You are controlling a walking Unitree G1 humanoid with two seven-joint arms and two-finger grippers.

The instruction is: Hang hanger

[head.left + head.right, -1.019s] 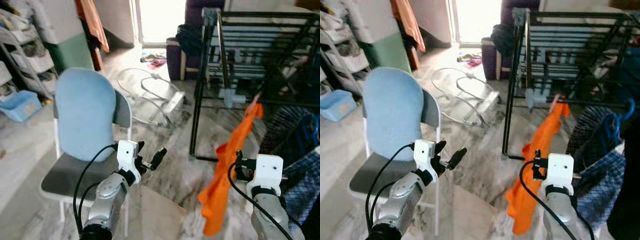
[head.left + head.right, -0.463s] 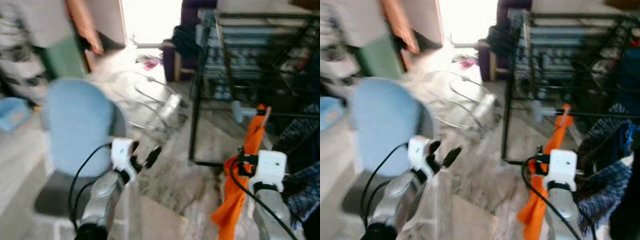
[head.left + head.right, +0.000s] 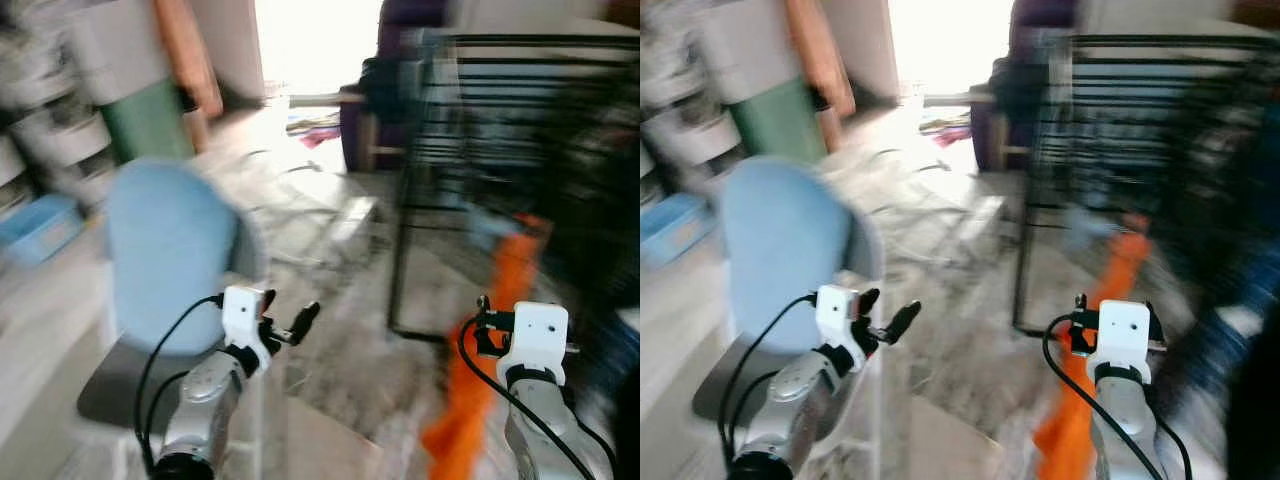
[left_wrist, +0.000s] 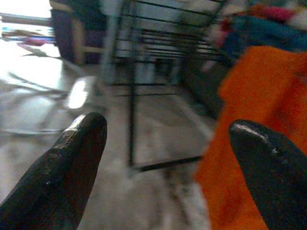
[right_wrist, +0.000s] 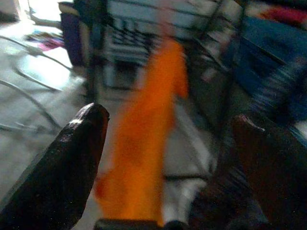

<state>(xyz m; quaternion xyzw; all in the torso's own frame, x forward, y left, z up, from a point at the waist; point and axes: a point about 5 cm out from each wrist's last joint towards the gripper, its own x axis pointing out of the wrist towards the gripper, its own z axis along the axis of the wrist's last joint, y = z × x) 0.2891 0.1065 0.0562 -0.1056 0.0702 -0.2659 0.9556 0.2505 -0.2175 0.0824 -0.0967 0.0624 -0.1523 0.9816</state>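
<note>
An orange garment hangs down at the front of the black drying rack; its hanger is too blurred to make out. My right gripper is held low just before the garment, fingers spread wide, the orange cloth showing ahead between them. My left gripper is raised in front of the blue chair, open and empty, and it looks toward the rack's foot and the garment. All views are smeared by motion.
A white tube frame lies on the marble floor between the chair and the rack. Dark clothes hang at the rack's right end. Shelves, a blue tub and a green cabinet line the left side.
The head camera has swung, so the whole scene shifts and blurs more. Both grippers keep their poses; the orange garment stays by the right gripper.
</note>
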